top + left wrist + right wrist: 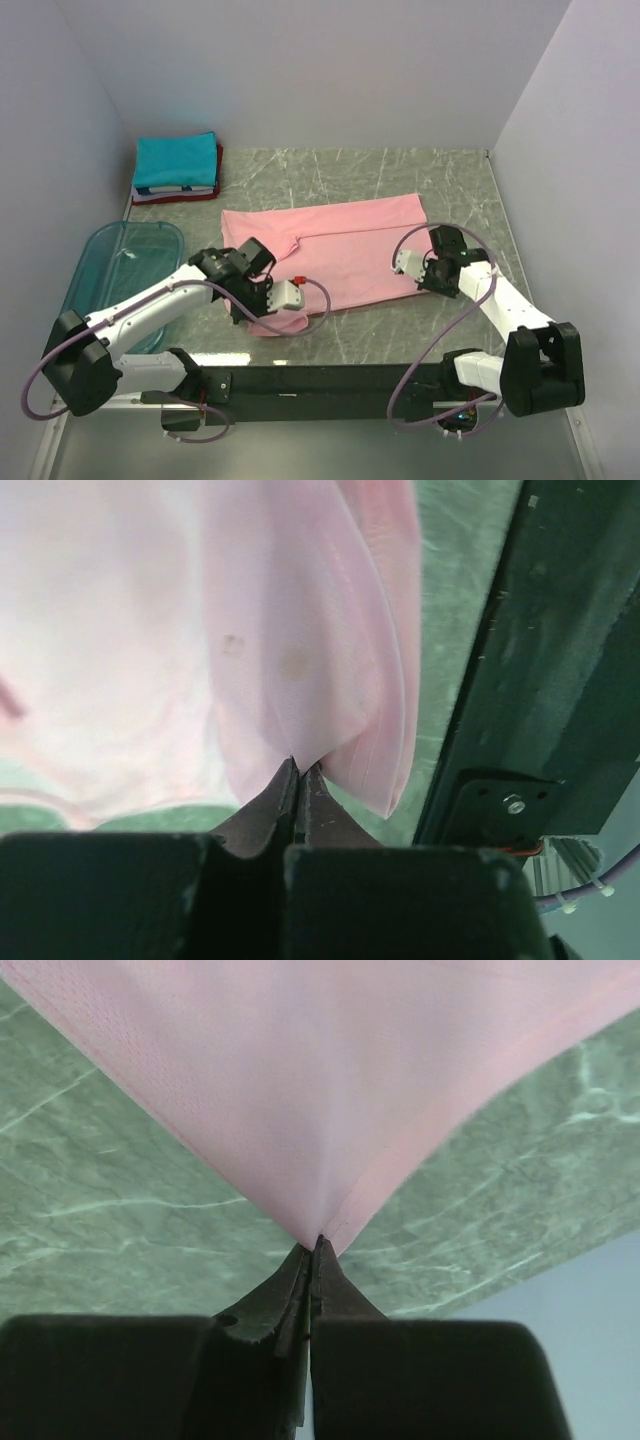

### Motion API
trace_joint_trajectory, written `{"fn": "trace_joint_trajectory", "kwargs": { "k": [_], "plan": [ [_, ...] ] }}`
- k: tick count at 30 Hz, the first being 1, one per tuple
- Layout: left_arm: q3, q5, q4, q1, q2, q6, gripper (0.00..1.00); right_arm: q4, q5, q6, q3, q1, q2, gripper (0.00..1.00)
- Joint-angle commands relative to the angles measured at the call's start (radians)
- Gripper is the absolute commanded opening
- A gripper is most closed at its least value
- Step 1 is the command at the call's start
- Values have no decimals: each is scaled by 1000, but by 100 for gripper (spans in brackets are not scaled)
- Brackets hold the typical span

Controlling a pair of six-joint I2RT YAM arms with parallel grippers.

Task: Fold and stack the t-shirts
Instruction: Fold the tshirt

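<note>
A light pink t-shirt (340,250) lies spread across the middle of the green marbled table. My left gripper (262,300) is shut on its near left edge, where the cloth bunches into folds (330,680). My right gripper (420,278) is shut on its near right corner, which rises to a point between the jaws (320,1160). A folded teal t-shirt (176,160) tops a stack with red and white edges (175,192) at the back left corner.
A translucent blue plastic bin (125,275) stands at the left edge, beside my left arm. The black base rail (330,380) runs along the near edge and shows in the left wrist view (540,700). White walls close in the table.
</note>
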Motion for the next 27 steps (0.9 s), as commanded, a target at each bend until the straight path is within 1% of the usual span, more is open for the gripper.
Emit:
{"fn": "trace_joint_trajectory", "kwargs": {
  "k": [1,5,10,11,15,22,27],
  "plan": [
    [86,55,-73,75,17,74,0,-53,-28,-36,94,-25,39,0],
    [174,56,-75,182,89,139,0,-58,-34,-39,189,-37,113,0],
    [290,53,-66,266,187,202,0,-46,-28,-51,273,-54,231,0],
    [310,56,-67,288,227,209,0,-46,-25,-51,302,-56,248,0],
    [378,46,-49,320,314,249,0,-49,-27,-53,378,-60,340,0],
    [511,52,-44,381,465,297,0,-47,-21,-63,488,-66,444,0],
    [556,38,-24,406,540,311,1,-43,-18,-65,533,-67,515,0]
  ]
}}
